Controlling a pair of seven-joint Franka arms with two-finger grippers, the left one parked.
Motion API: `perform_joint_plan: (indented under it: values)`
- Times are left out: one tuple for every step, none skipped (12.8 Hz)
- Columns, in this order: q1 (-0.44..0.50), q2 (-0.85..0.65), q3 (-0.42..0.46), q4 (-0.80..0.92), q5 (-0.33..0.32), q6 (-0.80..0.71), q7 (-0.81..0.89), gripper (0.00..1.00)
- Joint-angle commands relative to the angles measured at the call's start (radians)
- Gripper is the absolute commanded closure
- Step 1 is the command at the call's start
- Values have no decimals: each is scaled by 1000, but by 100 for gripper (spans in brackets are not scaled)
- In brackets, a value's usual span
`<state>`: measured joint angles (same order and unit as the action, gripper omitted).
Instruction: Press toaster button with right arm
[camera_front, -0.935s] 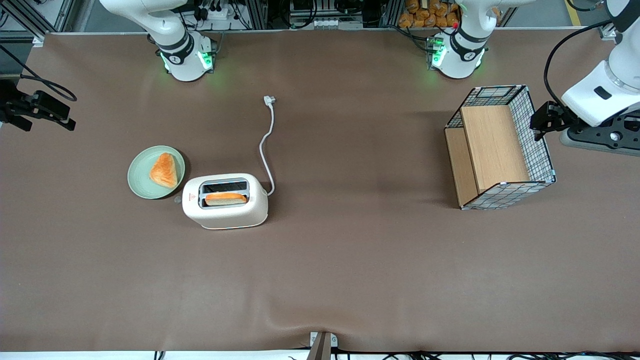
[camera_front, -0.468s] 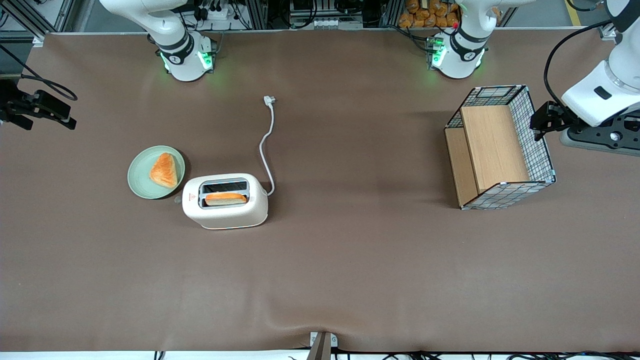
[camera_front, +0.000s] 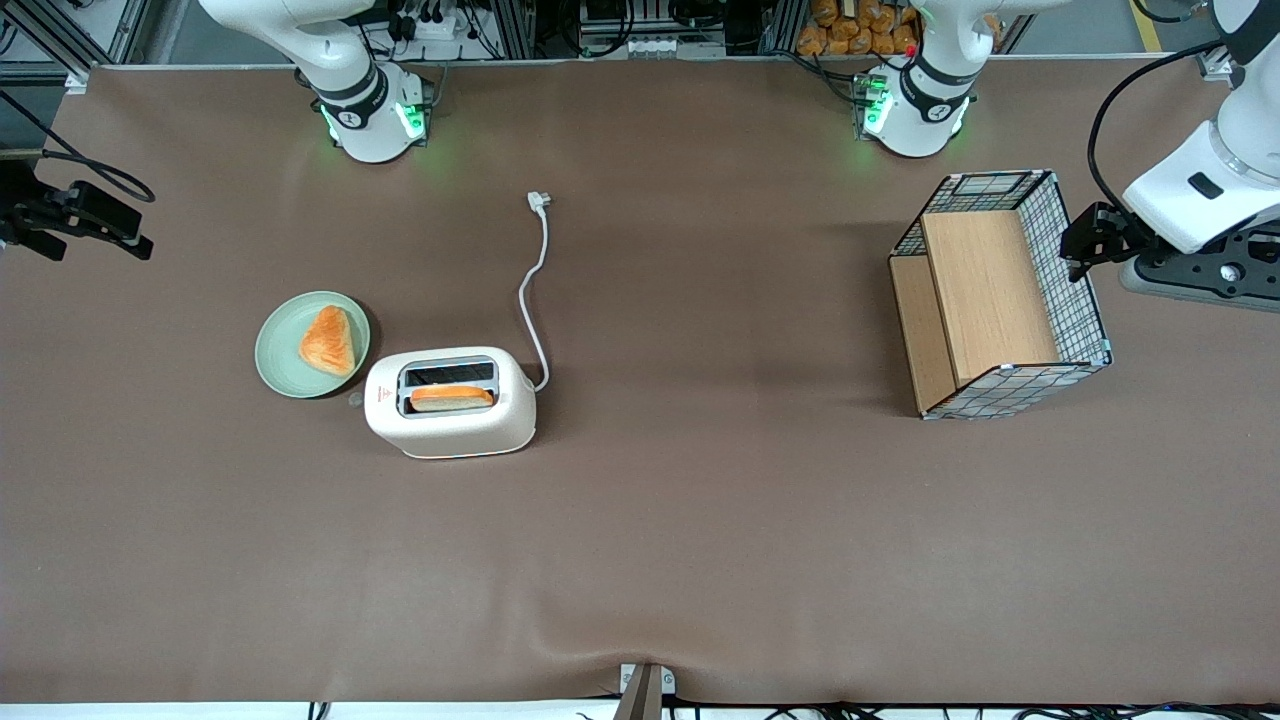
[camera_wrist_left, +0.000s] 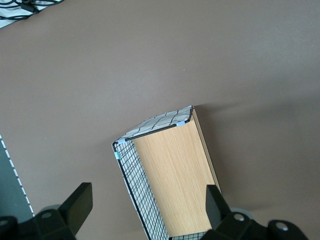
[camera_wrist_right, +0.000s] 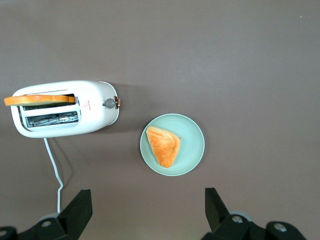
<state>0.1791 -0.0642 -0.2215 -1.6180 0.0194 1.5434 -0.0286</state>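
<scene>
Table (camera_front: 700, 540): wide surface under a brown cloth.
Toaster (camera_front: 450, 402): cream-white, standing toward the working arm's end.
Power cord (camera_front: 535, 290): white, trailing loose from the toaster, unplugged.
Plate (camera_front: 280, 360): pale green, just beside the toaster's logo end.
Basket (camera_front: 1000, 295): wire mesh and wood, toward the parked arm's end.
Gripper (camera_wrist_right: 147, 212): hangs high above the plate, fingers spread wide.

Claw (camera_wrist_right: 145, 210) arm cut off by edge.
</scene>
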Motion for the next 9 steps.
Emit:
perform_joint_plan:
  values:
    - [5,26,7,12,4,-5,9,15]
    - [11,37,7,10,11,-5,9,44]
    - [11,47,7,10,33,0,7,64]
    - [7,61,7,10,75,1,7,78]
    - [-1,78,5,7,121,10,6,86]
    - [-1,83,5,-2,135,29,6,91]
    - [2,87,5,-20,137,56,6,100]
    - [6,89,5,-42,137,90,6,100]
    - [8,90,7,-66,137,121,6,100]
